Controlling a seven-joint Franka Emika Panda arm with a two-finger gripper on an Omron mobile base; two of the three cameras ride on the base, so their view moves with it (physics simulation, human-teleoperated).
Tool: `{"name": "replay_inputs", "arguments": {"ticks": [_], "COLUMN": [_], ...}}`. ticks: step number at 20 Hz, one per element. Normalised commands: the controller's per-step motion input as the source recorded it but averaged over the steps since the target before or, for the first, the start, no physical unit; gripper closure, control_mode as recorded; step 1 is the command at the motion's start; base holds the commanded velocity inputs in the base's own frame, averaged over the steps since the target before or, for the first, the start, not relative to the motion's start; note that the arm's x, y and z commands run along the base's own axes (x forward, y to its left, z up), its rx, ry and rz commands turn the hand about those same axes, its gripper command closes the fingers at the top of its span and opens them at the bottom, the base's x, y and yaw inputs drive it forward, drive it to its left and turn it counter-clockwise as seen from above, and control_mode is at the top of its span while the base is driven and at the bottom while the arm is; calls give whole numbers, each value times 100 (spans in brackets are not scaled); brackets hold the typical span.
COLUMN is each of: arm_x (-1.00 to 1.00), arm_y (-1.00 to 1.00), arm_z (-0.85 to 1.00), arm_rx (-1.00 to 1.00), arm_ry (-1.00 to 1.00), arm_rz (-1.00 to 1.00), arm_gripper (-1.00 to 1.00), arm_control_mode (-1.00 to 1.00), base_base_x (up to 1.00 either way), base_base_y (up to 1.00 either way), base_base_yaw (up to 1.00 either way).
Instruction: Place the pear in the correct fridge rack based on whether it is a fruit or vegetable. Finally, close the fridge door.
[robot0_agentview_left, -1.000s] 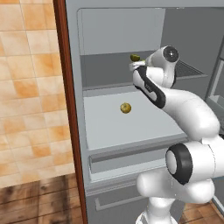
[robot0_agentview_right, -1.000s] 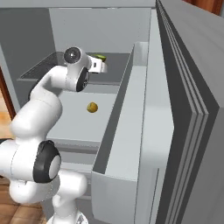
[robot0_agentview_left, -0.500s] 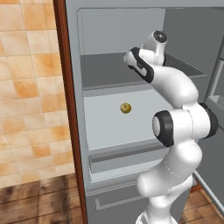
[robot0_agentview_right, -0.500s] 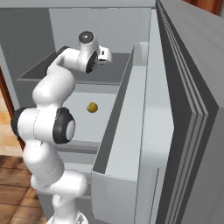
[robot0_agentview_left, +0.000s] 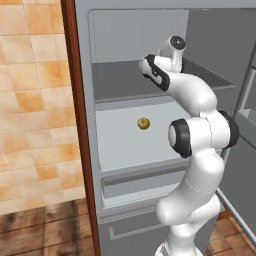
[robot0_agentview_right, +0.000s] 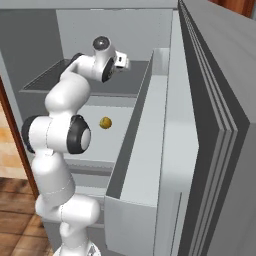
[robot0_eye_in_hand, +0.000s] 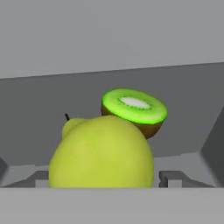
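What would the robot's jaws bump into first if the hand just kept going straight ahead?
Probably the pear, which sits directly ahead and fills the space between the fingertips in the hand view. The halved kiwi lies just behind it; the depth between them is unclear.

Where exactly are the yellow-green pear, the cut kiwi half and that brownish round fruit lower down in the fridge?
Bright yellow-green pear (robot0_eye_in_hand: 101, 153): hand view, middle of its rounded skin.
Cut kiwi half with green flesh (robot0_eye_in_hand: 134, 107): hand view, on its cut face.
Dull yellow-brown round fruit (robot0_agentview_left: 143, 123): left base view, its centre, on the pale shelf.

Halved kiwi (robot0_eye_in_hand: 135, 110); yellow-brown fruit (robot0_agentview_left: 143, 123)
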Motion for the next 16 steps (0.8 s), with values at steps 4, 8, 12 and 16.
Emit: {"name": "replay_inputs", "arguments": {"ticks": [4,8,12,16], "arm_x": [-11,-41,-81,-100], "arm_y": [14,19,3,0], "arm_z": [1,27,18,1], "arm_rx": [-4,-7,-6,-5], "arm_ry": [-2,1,5,2], "arm_rz": [-4,-5,-2,-3], "arm_gripper": [-100,-100,-100,-100], "arm_control_mode": [-100,-100,-100,-100], "base_base_x": [0,0,0,0], "base_base_y": [0,0,0,0], "base_base_yaw": [0,0,0,0]}}
